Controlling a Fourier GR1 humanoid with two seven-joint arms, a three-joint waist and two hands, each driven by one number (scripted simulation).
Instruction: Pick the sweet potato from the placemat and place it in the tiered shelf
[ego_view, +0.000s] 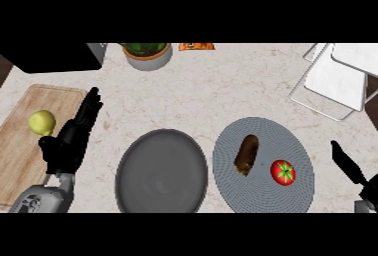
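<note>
Count: one sweet potato (246, 155), one tomato (283, 172), one round grey placemat (251, 192), one dark grey plate (161, 172), one lemon (42, 122), one wooden cutting board (22, 155), one potted plant (148, 53), one white wire tiered shelf (338, 80), two hands.
Sweet potato: lies on the placemat, left of centre, untouched by either hand; brown and elongated, its long axis runs nearly up and down the view, the upper end tipped slightly to the right, the lower end toward the robot.
Tomato: red, with a green stem, on the same placemat just right of the sweet potato's lower end, apart from it.
Left hand (70, 142): at the view's left, over the right edge of the cutting board; fingers (90, 107) straight and close together, pointing away from the robot, holding nothing; the lemon sits just beside them on the board.
Right hand (347, 165): at the view's right edge, only partly in view, beside the placemat's right rim; the fingers that show are straight, holding nothing.
Plate: on the table between the cutting board and the placemat, near the placemat's left rim.
Tiered shelf: far right corner of the table, well apart from the sweet potato.
Potted plant: at the table's far edge, above the plate.
</note>
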